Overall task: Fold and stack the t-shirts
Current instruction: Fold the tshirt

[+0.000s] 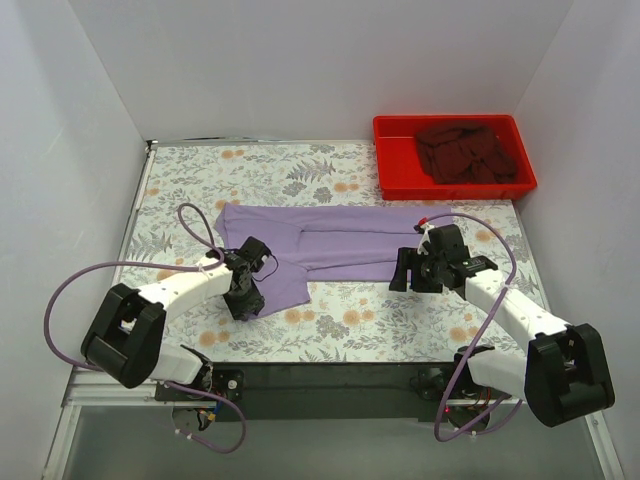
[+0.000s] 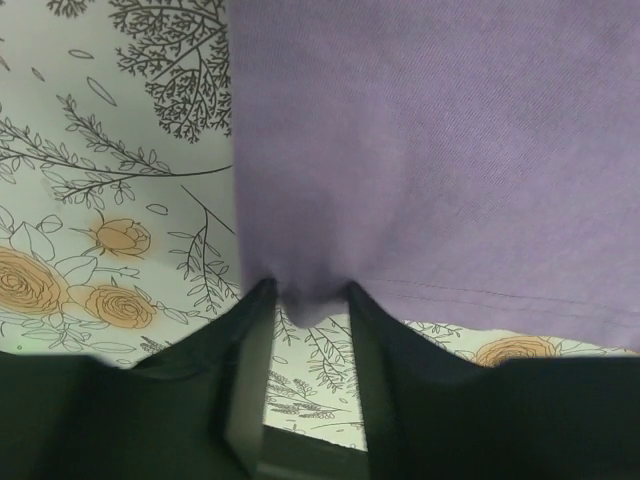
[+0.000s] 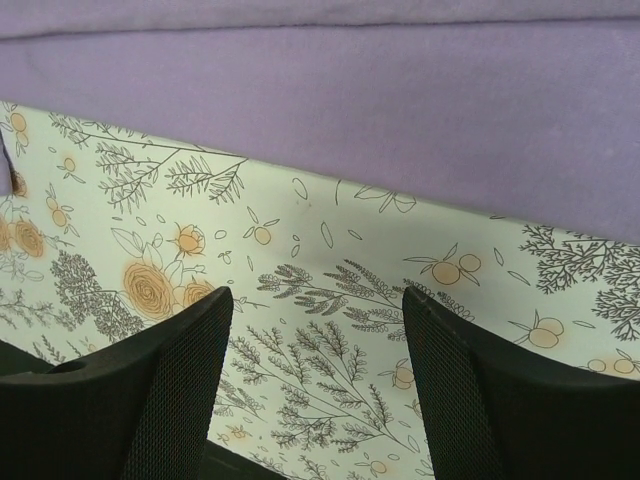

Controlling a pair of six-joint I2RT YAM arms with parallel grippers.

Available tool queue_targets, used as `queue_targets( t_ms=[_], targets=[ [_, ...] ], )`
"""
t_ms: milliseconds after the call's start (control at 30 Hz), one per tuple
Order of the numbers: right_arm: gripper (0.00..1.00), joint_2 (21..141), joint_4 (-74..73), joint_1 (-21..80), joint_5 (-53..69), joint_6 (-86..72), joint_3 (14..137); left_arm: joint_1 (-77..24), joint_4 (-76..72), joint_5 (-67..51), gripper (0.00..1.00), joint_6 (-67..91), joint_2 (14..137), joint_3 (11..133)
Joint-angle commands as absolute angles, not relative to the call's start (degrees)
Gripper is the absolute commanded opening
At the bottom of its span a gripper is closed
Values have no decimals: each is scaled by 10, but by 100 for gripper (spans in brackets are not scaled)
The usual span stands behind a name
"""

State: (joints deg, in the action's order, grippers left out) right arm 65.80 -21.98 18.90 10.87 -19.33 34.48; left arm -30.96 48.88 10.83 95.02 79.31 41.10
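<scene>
Currently: lavender t-shirt lies partly folded mid-table. L gripper at its near-left corner, fingers pinching a bunched fold of cloth. R gripper agape, nothing between, just short of shirt's near edge. Maroon t-shirt crumpled in red tray, far right.

You count two t-shirts: one lavender t-shirt, one maroon t-shirt. One red tray. Two tools: left tool, right tool. Two purple cables. One floral worktop.
</scene>
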Motion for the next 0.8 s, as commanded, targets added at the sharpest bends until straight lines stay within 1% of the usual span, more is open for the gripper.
queue_targets(
  t_ms=[0, 33, 67, 167, 267, 300, 367, 433, 500, 533, 767],
  targets=[
    [75, 647, -190, 192, 122, -186, 338, -318, 480, 133, 29, 978, 799, 396],
    [75, 649, -187, 192, 127, -185, 337, -320, 478, 134, 22, 979, 803, 396],
    [75, 651, -187, 192, 128, -184, 337, -321, 478, 134, 0, 979, 806, 396],
    [75, 650, -187, 192, 133, -179, 340, -320, 484, 134, 0, 976, 801, 412],
    [75, 642, -188, 192, 131, -178, 343, -320, 502, 144, 0, 961, 798, 463],
    [75, 639, -189, 192, 128, -176, 344, -320, 509, 160, 0, 949, 802, 507],
    [75, 632, -192, 192, 118, -175, 347, -316, 525, 177, 0, 934, 815, 555],
    [75, 628, -196, 192, 110, -171, 350, -306, 526, 194, 0, 906, 845, 623],
    [75, 626, -201, 192, 106, -167, 354, -294, 520, 203, 0, 885, 886, 662],
    [75, 626, -205, 192, 104, -164, 356, -282, 518, 205, 0, 866, 903, 705],
    [75, 618, -216, 192, 98, -157, 360, -229, 491, 202, 0, 802, 1051, 859]
  ],
)
